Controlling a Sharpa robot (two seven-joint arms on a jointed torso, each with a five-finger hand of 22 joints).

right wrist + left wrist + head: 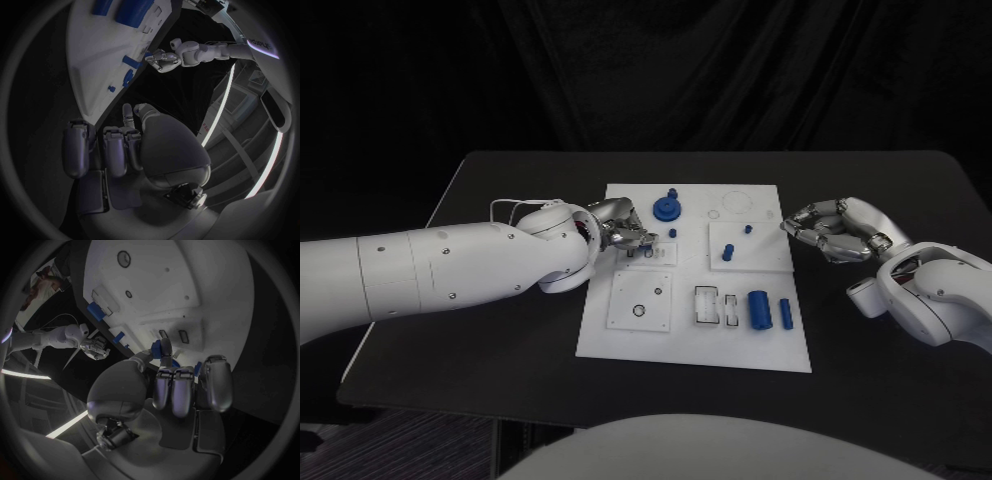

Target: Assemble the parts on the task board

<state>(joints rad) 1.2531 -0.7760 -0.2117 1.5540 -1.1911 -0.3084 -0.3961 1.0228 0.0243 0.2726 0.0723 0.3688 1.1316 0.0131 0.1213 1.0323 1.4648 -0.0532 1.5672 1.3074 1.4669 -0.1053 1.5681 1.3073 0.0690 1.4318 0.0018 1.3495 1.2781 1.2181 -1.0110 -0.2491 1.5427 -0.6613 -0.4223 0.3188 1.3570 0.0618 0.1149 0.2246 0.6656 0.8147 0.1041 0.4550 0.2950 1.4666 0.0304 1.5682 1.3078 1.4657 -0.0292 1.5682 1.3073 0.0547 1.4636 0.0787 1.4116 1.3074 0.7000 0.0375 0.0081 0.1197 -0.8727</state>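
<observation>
The white task board (pixel 689 335) lies mid-table. A blue gear-like part (pixel 668 208) stands at its far side. Small blue pegs (pixel 728 250) stand on a raised plate at its right. A blue cylinder (pixel 759 310) and a blue bar (pixel 786 313) lie near its right front. My left hand (pixel 620 232) hovers over the board's far left, its fingers (pixel 181 385) curled above a small slotted plate (pixel 174 335). Blue (pixel 156 349) shows by its thumb tip; whether it is held is unclear. My right hand (pixel 831 228) sits off the board's right edge, its fingers (pixel 106 145) curled on nothing.
The black table (pixel 877 180) has free room right of the board and at the back. A plate with round holes (pixel 642 298) and a plate with two slots (pixel 715 306) sit on the board's near half.
</observation>
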